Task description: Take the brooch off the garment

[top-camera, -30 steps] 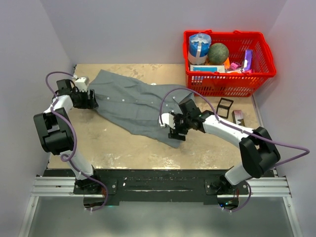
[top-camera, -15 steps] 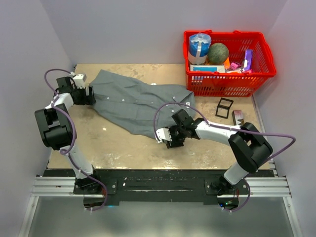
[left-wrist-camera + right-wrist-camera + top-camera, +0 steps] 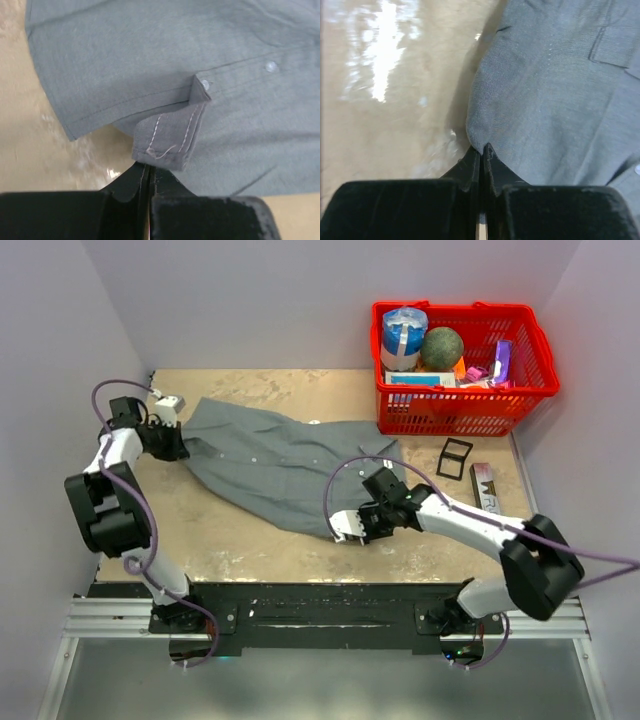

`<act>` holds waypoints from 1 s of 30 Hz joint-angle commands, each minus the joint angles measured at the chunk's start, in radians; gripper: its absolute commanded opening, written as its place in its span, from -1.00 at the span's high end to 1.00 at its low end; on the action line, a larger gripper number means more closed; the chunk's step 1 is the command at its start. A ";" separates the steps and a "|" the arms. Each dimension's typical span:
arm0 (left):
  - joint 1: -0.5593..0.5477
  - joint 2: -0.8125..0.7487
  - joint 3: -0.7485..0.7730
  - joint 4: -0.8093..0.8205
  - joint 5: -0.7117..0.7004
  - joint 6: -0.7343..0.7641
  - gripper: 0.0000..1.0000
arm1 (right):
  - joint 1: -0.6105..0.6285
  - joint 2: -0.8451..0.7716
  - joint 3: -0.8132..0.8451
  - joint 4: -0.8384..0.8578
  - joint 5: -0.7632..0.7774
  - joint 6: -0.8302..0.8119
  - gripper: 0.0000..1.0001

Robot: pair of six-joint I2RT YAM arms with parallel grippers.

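Left gripper [image 3: 147, 167] and right gripper [image 3: 481, 149], we see, are each clenched on an edge of the grey collared button-up cloth shirt [image 3: 280, 465], which lies stretched between them on the beige tabletop [image 3: 240, 535]; its brooch we cannot make out.

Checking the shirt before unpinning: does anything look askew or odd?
The shirt lies diagonal and rumpled. In the left wrist view, its hem corner is folded back, stitching showing. No brooch shows in any view.
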 commanded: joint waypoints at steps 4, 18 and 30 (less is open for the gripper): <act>0.071 -0.229 -0.037 -0.539 -0.066 0.382 1.00 | 0.001 -0.116 0.080 -0.390 -0.098 0.021 0.79; 0.117 0.064 0.532 -0.652 0.075 0.265 -0.84 | -0.246 0.425 0.987 -0.742 -0.219 -0.003 -0.31; -0.057 0.389 0.743 -0.207 -0.192 -0.009 -0.99 | -0.249 0.926 1.483 -0.266 -0.242 0.278 -0.40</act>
